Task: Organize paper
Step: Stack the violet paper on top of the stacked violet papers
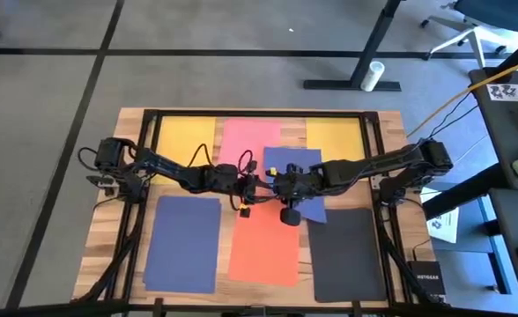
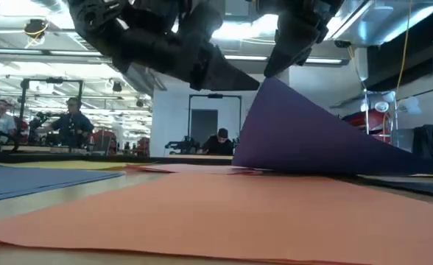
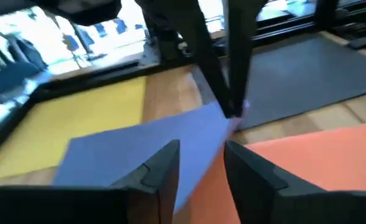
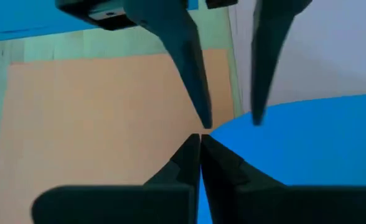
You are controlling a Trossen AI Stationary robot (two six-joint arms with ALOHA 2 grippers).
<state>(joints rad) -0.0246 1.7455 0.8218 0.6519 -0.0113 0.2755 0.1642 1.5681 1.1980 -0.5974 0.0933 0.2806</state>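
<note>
A navy blue sheet of paper (image 1: 296, 160) lies in the table's middle with its left corner raised; in the low view it slopes from a peak (image 2: 266, 79) down to the table on the right. My right gripper (image 4: 200, 142) is shut on that corner. My left gripper (image 3: 201, 163) stands open right beside it, and the sheet's raised edge (image 3: 192, 155) shows in the gap between its fingers. In the high view both grippers meet at the centre, left (image 1: 257, 187) and right (image 1: 277, 186). My right gripper pinches the navy sheet's raised corner (image 3: 231, 113) between its two shut fingers, a single layer. The fingers come from above, pointing down. The corner is lifted clear, and the sheet slopes down with its right part (image 2: 364, 165) on the table. Whether my left gripper touches the sheet, I cannot tell.
Around the centre lie a yellow sheet (image 1: 186, 136), a pink one (image 1: 248, 139) and another yellow one (image 1: 334, 136) at the far side, then a second navy sheet (image 1: 184, 242), an orange one (image 1: 266, 251) and a black one (image 1: 347, 255) at the near side. People sit in the room beyond.
</note>
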